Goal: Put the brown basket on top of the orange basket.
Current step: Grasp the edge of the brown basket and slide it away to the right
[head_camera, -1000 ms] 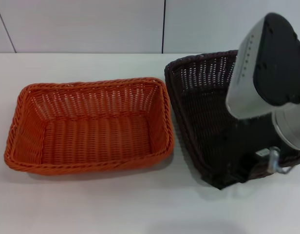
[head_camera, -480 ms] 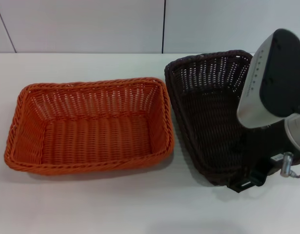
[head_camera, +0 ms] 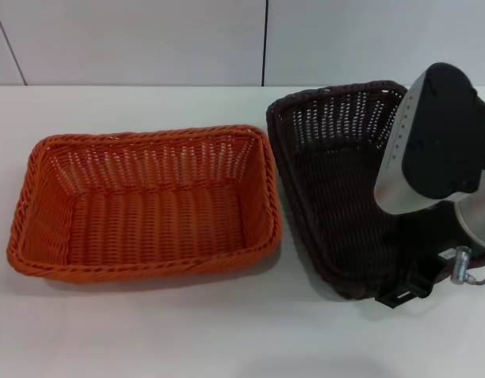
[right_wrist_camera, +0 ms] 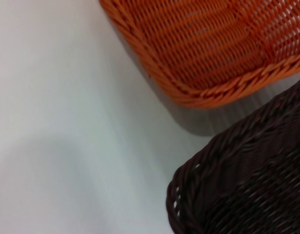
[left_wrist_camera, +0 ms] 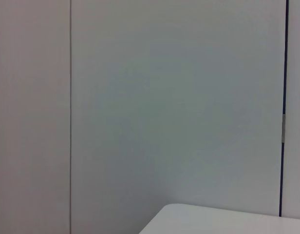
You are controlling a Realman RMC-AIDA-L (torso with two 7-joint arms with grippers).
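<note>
The orange basket (head_camera: 144,203) sits on the white table at the left, open side up. It also shows in the right wrist view (right_wrist_camera: 213,44). The brown basket (head_camera: 337,181) stands just right of it, a narrow gap between them. Its near left corner shows in the right wrist view (right_wrist_camera: 247,185). My right gripper (head_camera: 400,298) is at the brown basket's near right rim. The arm covers the basket's right side. My left gripper is out of view.
The white table (head_camera: 187,331) extends in front of both baskets. A pale panelled wall (head_camera: 148,39) rises behind the table's far edge. The left wrist view shows only that wall (left_wrist_camera: 164,97) and a table corner (left_wrist_camera: 228,222).
My right arm has shifted right and a little nearer, uncovering the brown basket's far right corner. The gripper now shows at the basket's near rim. The orange basket has not moved.
</note>
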